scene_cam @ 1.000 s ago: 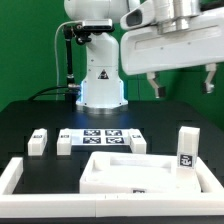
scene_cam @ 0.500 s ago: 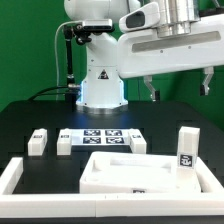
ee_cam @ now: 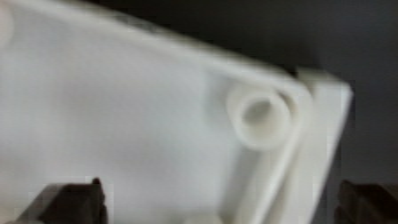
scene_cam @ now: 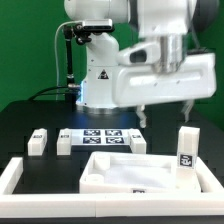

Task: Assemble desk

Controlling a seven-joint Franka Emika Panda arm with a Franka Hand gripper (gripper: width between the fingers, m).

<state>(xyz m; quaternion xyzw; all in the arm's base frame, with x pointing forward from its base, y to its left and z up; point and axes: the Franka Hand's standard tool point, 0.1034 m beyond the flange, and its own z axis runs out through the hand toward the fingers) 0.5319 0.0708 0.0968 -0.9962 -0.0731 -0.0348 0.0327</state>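
**Item 1. Pincer** (scene_cam: 165,113): white, two-fingered, carried on the white arm (scene_cam: 95,90). It is hung above the black surface (scene_cam: 40,112), right of centre in the exterior frame, and is rendered blurred. Its fingers are spread wide and nothing is held between them. In the wrist picture two dark fingertips (ee_cam: 71,198) are seen well apart, with the panel lying beyond them.

**Item 2. Tabletop panel** (scene_cam: 120,165): white, rectangular, with a raised rim. It is laid flat low in the exterior frame, right of centre, lower than the pincer. A small tag is borne on its near edge. In the wrist picture most of the frame is filled by it, blurred, and a round socket (ee_cam: 267,118) is shown near one corner.

**Item 3. Legs:** four white tagged blocks.
- The outer left leg (scene_cam: 38,141) and inner left leg (scene_cam: 65,141) are set at the exterior view's left of the marker board (scene_cam: 102,136).
- The third leg (scene_cam: 138,141) is set just beside the board's right end.
- The tall leg (scene_cam: 186,146) is stood upright by the panel's near right corner; contact cannot be told.

**Item 4. Border rail** (scene_cam: 15,175): long, low and white. It is run along the lower left and bottom of the exterior frame, in front of the panel.

**Item 5. Backdrop** (scene_cam: 30,40): green.
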